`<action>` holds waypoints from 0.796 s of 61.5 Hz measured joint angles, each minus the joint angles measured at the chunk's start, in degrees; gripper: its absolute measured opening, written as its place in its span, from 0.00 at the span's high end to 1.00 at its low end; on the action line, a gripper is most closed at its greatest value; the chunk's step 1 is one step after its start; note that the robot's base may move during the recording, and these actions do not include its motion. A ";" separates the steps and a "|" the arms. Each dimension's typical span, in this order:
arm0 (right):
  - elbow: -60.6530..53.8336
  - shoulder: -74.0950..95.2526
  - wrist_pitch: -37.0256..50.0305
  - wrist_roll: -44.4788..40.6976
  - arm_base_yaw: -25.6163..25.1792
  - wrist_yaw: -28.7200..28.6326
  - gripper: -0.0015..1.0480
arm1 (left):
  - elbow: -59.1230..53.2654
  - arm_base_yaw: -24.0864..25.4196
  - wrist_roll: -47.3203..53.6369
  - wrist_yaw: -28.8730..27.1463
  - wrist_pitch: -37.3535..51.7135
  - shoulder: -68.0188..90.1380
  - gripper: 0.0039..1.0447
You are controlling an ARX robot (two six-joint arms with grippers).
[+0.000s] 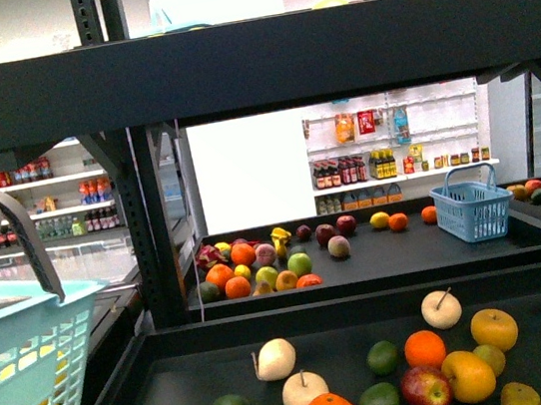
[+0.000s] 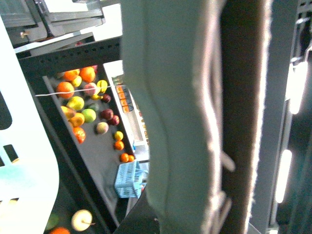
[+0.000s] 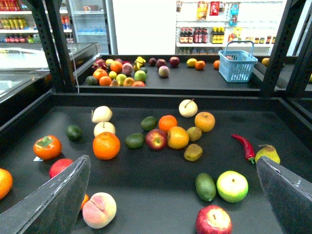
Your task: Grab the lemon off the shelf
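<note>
On near shelf (image 3: 273, 122) tray: we take the oval yellow fruit as lemon (image 3: 178, 137), lying among oranges, untouched. Right tool (image 3: 170, 195) spread, empty, short of it. Left tool: cannot tell. Approach step; next, advance and straddle lemon.

on the near tray you see three oranges (image 3: 106, 145), three pale pears (image 3: 101, 114), two red apples (image 3: 156, 139), one red chili (image 3: 244, 146); on the far tray, one blue basket (image 3: 237, 65).
</note>
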 joint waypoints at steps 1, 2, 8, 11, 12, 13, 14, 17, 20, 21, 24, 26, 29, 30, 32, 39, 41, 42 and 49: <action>0.00 0.00 0.00 0.00 0.00 0.00 0.02 | 0.15 0.26 -0.48 0.11 0.37 0.13 0.94; 0.00 0.00 0.00 -0.02 0.00 0.00 0.02 | 0.57 1.03 -1.27 0.50 1.38 0.70 0.94; 0.00 0.00 0.00 -0.02 0.00 0.00 0.02 | 1.70 3.06 -3.26 1.46 4.37 2.49 0.94; 0.00 0.00 0.00 -0.02 0.00 0.00 0.02 | 2.38 4.00 -4.17 1.88 6.10 3.78 0.94; 0.00 0.00 0.00 -0.02 0.00 -0.02 0.02 | 2.62 4.33 -4.50 2.01 6.69 4.24 0.94; 0.00 0.00 0.00 0.00 0.00 0.00 0.02 | 2.73 4.50 -4.66 2.05 6.97 4.57 0.94; 0.00 0.00 0.00 -0.02 0.00 -0.02 0.02 | 2.95 4.83 -4.96 2.12 7.58 5.01 0.94; 0.00 0.00 0.00 0.00 0.00 0.00 0.02 | 3.50 5.53 -5.44 2.56 8.79 6.43 0.94; 0.00 0.00 0.00 -0.02 0.00 0.00 0.02 | 4.04 6.01 -5.84 2.99 9.66 7.54 0.94; 0.00 0.00 0.00 0.00 0.00 0.00 0.02 | 4.31 6.23 -5.95 3.17 9.99 7.96 0.94; 0.00 0.00 0.00 0.00 0.00 0.00 0.02 | 5.03 6.80 -6.27 3.56 11.13 9.42 0.94; 0.00 -0.02 0.00 0.00 0.00 0.00 0.02 | 5.40 7.10 -6.54 3.76 11.80 10.12 0.94; -0.02 -0.02 0.00 -0.02 0.00 0.00 0.02 | 5.81 7.56 -7.15 4.17 13.31 11.28 0.94; 0.00 -0.02 0.00 0.00 0.00 0.00 0.02 | 6.14 7.87 -7.52 4.44 14.16 11.98 0.94; 0.00 0.00 0.00 0.00 0.00 0.00 0.02 | 6.51 8.15 -7.82 4.68 14.99 12.61 0.94; 0.00 -0.02 0.00 -0.02 0.00 0.00 0.02 | 8.24 9.18 -9.55 5.68 19.56 16.04 0.94; 0.00 -0.02 0.00 -0.02 0.00 0.00 0.02 | 8.98 9.46 -10.08 5.92 20.68 17.07 0.94; 0.00 -0.02 0.00 0.00 0.00 0.00 0.02 | 9.18 9.55 -10.29 6.05 20.92 17.22 0.94; 0.00 -0.02 0.00 0.00 0.00 0.00 0.02 | 11.13 10.43 -11.17 6.73 23.45 19.87 0.94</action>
